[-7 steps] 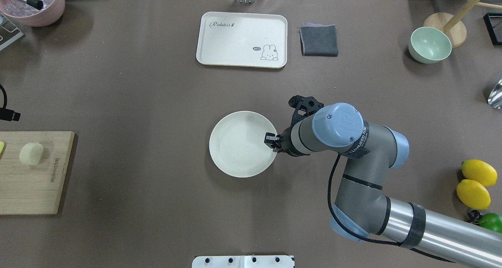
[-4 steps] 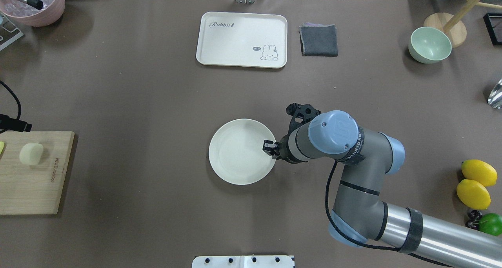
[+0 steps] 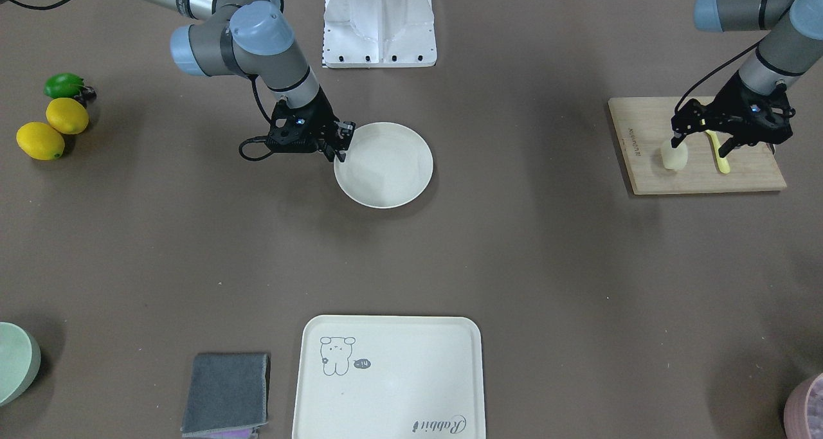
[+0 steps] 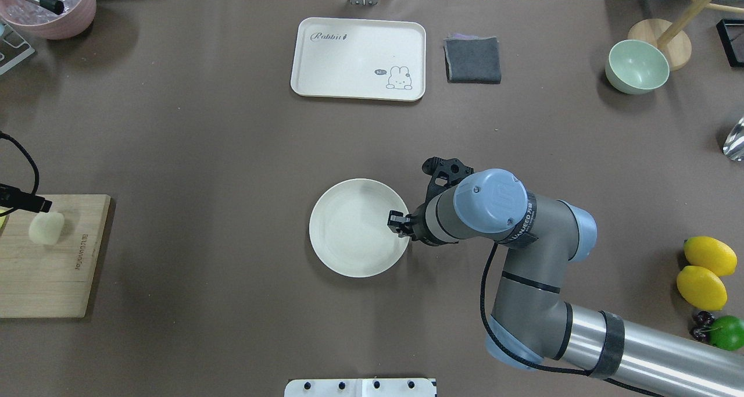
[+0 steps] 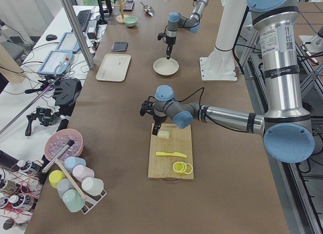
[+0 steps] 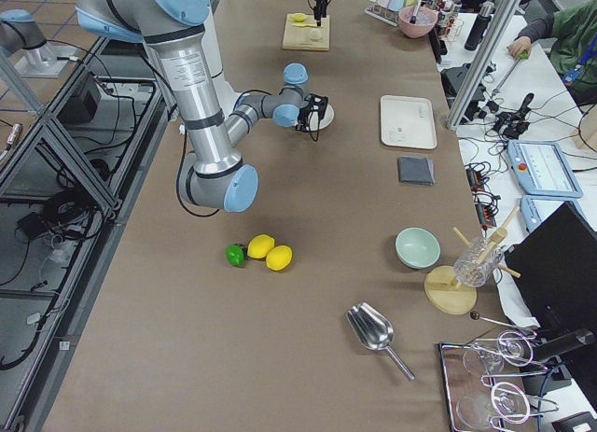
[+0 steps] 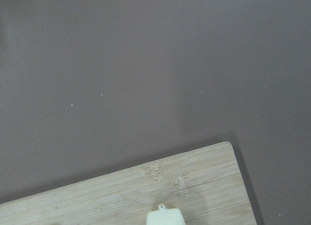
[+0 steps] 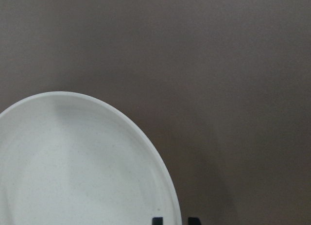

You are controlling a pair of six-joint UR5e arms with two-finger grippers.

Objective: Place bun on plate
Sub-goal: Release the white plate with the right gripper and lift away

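Note:
The bun [image 3: 674, 155], a pale cream lump, lies on the wooden cutting board [image 3: 701, 179] at my left end of the table; it also shows as bun [image 4: 45, 229]. My left gripper [image 3: 701, 144] hangs open just over the board, one fingertip [image 4: 39, 204] right above the bun. The round cream plate [image 4: 349, 234] sits mid-table. My right gripper [image 4: 401, 222] is opening at the plate's right rim [image 8: 167, 186].
A rabbit tray [image 4: 358, 58], a grey cloth [image 4: 472, 60] and a green bowl [image 4: 636, 65] line the far side. Two lemons [image 4: 706, 269] and a lime [image 4: 726, 330] lie at the right edge. A yellow knife [image 3: 717, 153] rests on the board.
The right gripper has drawn the plate a little toward the robot's base. The left gripper has come down a little, closer to the bun.

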